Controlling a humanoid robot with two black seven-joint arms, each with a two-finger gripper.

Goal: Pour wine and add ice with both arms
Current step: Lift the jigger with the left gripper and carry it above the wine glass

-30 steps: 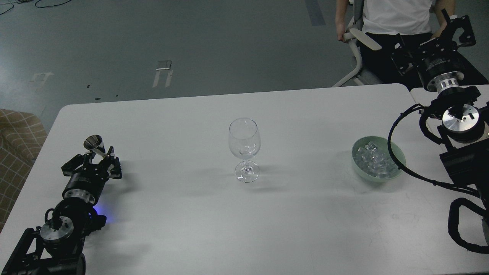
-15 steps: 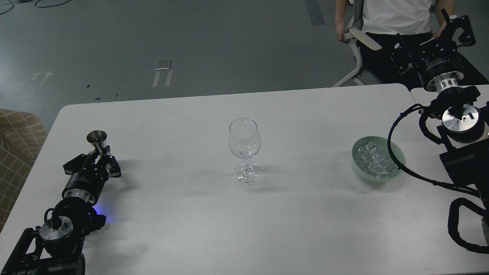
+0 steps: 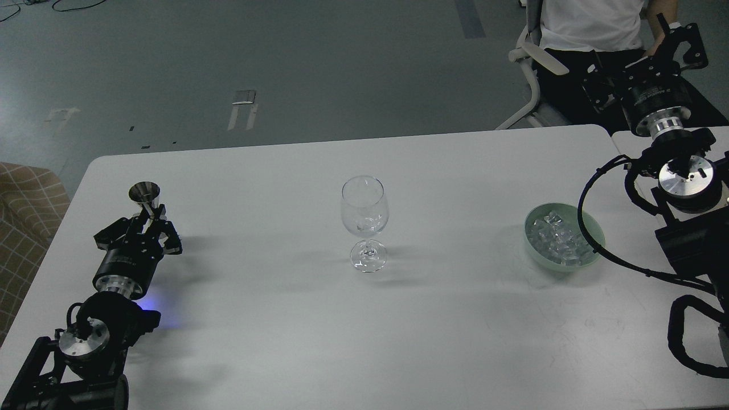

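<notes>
A clear stemmed wine glass (image 3: 364,212) stands upright at the table's middle. A little clear wine (image 3: 360,228) seems to lie at the bottom of its bowl. My left gripper (image 3: 150,220) is moving low over the table's left, shut on the waist of a small steel measuring cup (image 3: 144,193) that stands upright; what the cup holds is hidden. The ice (image 3: 558,239) is a heap of clear cubes in a pale green bowl (image 3: 534,249) at the right. My right gripper (image 3: 641,64) is raised beyond the table's far right corner, open and empty.
The white table (image 3: 273,319) has a second table butted against its right side (image 3: 626,139). A seated person (image 3: 592,23) on a white chair (image 3: 532,85) is just behind my right gripper. A checked cushion (image 3: 25,199) lies off the left edge.
The steel measuring cup has gone from tilted to upright, and my left gripper has risen slightly with it. The person's hand has left the chair. My right arm has not moved.
</notes>
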